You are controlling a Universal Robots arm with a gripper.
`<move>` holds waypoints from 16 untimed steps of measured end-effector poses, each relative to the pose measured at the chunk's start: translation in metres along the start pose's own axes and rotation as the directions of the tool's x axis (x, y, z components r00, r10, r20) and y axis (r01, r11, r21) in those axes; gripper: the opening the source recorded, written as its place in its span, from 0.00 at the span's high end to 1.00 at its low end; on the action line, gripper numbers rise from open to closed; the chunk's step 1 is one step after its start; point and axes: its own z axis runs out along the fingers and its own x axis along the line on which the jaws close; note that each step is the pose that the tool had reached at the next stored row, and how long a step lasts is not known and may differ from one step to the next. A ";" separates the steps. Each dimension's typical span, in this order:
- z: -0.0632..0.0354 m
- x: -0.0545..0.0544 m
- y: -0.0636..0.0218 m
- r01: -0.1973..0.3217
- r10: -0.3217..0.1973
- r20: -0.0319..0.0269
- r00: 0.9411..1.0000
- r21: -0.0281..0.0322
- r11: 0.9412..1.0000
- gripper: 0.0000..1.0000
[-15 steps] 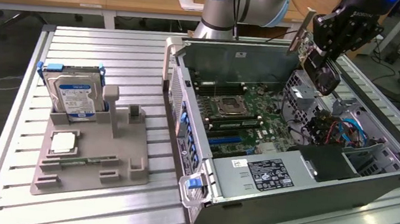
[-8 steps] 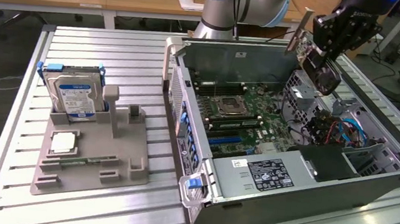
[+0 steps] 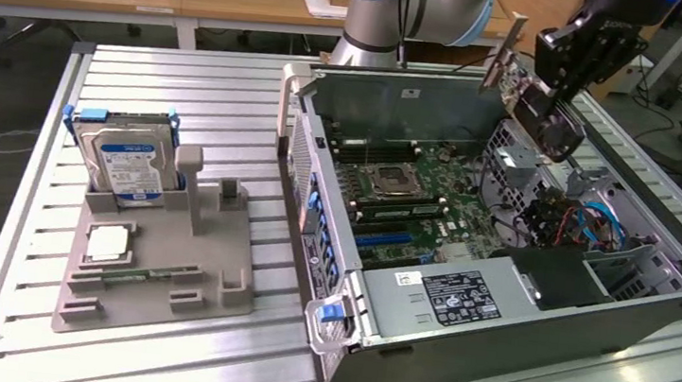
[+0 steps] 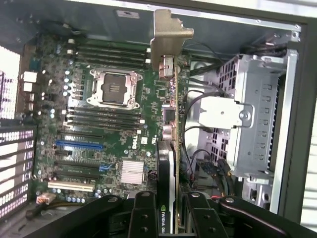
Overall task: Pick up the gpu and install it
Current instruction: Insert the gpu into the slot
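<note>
The gpu (image 3: 532, 95) hangs in the air above the open computer case (image 3: 315, 198), near its back right corner in the exterior view, tilted with its silver end bracket (image 3: 506, 49) uppermost. My gripper (image 3: 571, 82) is shut on the card's black cooler end. In the wrist view the gpu (image 4: 173, 129) shows edge-on, its metal bracket (image 4: 168, 34) pointing away toward the case's rear wall, and the black fingers (image 4: 143, 218) clamp it from both sides. Below it lies the green motherboard (image 4: 124, 129) with a blue slot (image 4: 79, 145).
A silver drive cage (image 4: 252, 129) and loose cables (image 4: 198, 148) sit beside the card inside the case. On the slatted table, at the exterior view's left, a grey holder (image 3: 162, 267) carries a hard drive (image 3: 128, 164), a processor chip (image 3: 107, 243) and a memory stick (image 3: 142, 276).
</note>
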 end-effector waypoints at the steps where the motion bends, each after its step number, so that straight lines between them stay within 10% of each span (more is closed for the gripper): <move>1: 0.0000 0.000 0.0000 0.014 -0.014 -0.001 1.000 0.000 1.000 0.73; 16: 0.0001 0.000 0.0000 0.206 -0.206 -0.011 0.979 -0.006 0.979 0.73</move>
